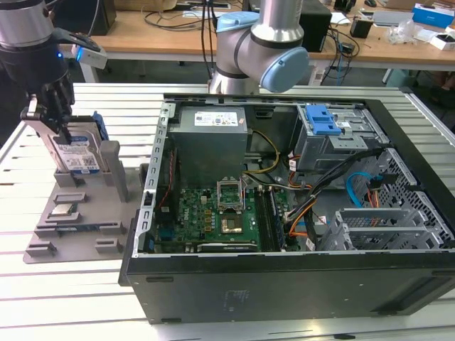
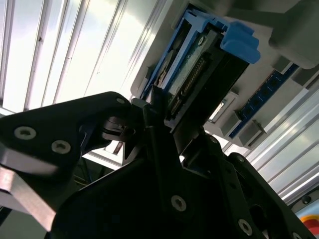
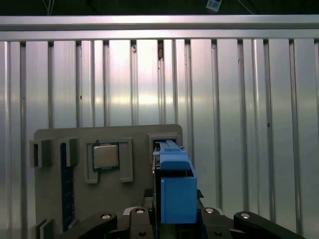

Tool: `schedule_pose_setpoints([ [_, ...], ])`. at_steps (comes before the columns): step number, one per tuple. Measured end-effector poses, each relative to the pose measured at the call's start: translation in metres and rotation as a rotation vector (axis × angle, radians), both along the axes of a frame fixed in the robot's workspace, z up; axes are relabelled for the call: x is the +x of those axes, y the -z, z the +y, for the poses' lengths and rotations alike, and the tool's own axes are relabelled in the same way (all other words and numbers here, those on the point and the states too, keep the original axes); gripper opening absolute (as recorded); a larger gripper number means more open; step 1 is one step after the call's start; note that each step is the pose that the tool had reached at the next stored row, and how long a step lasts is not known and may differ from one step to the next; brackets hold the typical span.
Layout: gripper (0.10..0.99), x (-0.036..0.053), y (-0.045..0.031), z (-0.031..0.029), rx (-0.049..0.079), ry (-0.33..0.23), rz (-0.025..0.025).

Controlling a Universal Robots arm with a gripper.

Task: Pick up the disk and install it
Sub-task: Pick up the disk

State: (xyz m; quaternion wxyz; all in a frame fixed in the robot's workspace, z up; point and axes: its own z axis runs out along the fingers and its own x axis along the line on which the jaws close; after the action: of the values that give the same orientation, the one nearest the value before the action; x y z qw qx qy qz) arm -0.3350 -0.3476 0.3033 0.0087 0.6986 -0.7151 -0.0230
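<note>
Disk (image 1: 75, 158) upright in grey tray (image 1: 106, 213) slot | jaws pinching it | CPU chip (image 1: 64, 209) beside | open case (image 1: 284, 284) near

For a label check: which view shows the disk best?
Exterior view: the disk shows its labelled face. The first wrist view shows its blue bracket edge-on; the second wrist view, its connector edge.

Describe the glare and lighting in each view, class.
Exterior view: even light, mild sheen on the table, computer case interior shaded. First wrist view: bright glare streaks on the table slats beyond the disk. Second wrist view: table washed out white, gripper dark against it.
</note>
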Motion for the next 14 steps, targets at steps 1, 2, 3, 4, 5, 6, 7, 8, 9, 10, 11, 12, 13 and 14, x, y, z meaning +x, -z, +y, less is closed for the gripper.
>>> schedule_pose_setpoints([
  [1,0.365,0.0,-0.0015,0.0,0.0,0.0,-0.0001],
  [2,0.365,0.0,-0.0024,0.0,0.0,0.0,-0.0001],
  [3,0.365,0.0,-0.0036,0.0,0.0,0.0,0.0],
  [4,0.365,0.0,-0.0043,0.0001,0.0,0.0,0.0],
  [5,0.365,0.0001,-0.0052,0.0001,0.0,0.0,-0.0001],
  [6,0.365,0.0001,-0.0066,0.0001,0.0,0.0,0.0],
  [7,0.365,0.0001,-0.0073,0.0002,0.0,0.0,0.0],
  [8,0.365,0.0001,-0.008,0.0002,0.0,0.0,0.0],
  [9,0.365,0.0001,-0.009,0.0002,0.0,0.0,0.0],
  [10,0.365,0.0001,-0.0103,0.0003,0.0,0.0,-0.0001],
  [11,0.365,0.0002,-0.0118,0.0003,0.0,0.0,-0.0001],
  [12,0.365,0.0002,-0.0145,0.0004,0.0,0.0,0.0],
  [13,0.365,0.0002,-0.0162,0.0005,0.0,0.0,-0.0001],
  [14,0.365,0.0002,-0.018,0.0007,0.0,0.0,-0.0001],
])
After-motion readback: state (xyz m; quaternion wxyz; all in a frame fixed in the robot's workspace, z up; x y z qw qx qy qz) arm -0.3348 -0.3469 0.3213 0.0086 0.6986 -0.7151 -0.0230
